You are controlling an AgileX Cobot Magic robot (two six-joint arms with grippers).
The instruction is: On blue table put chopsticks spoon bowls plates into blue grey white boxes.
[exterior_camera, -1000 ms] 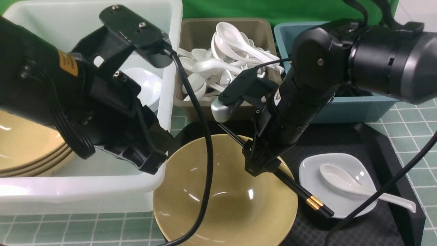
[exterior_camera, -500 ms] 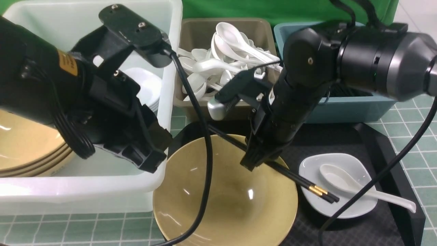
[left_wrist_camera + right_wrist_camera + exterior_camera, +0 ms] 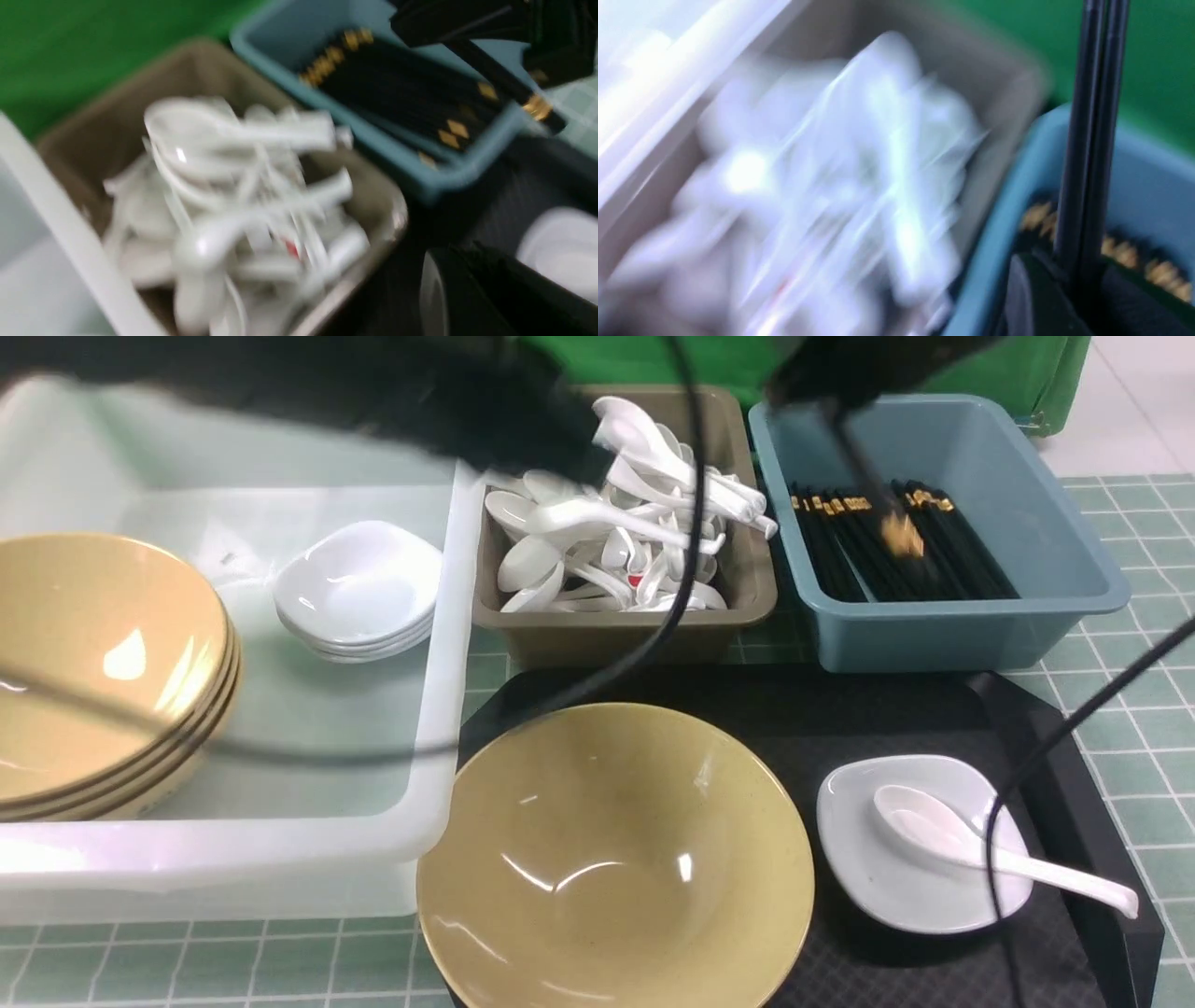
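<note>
Tiled table (image 3: pixel 1130 644): three boxes (image 3: pixel 943 658); tray (image 3: pixel 887 709): one bowl (image 3: pixel 616 859), one plate (image 3: pixel 868 877), one spoon (image 3: pixel 934 826). Right tool (image 3: pixel 1083 280) grips two chopsticks (image 3: pixel 1092 140); left tool (image 3: pixel 472 289) closed.

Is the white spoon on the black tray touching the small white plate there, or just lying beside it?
Touching. The front view shows the spoon with its scoop lying inside the plate and its handle passing out over the rim.
</note>
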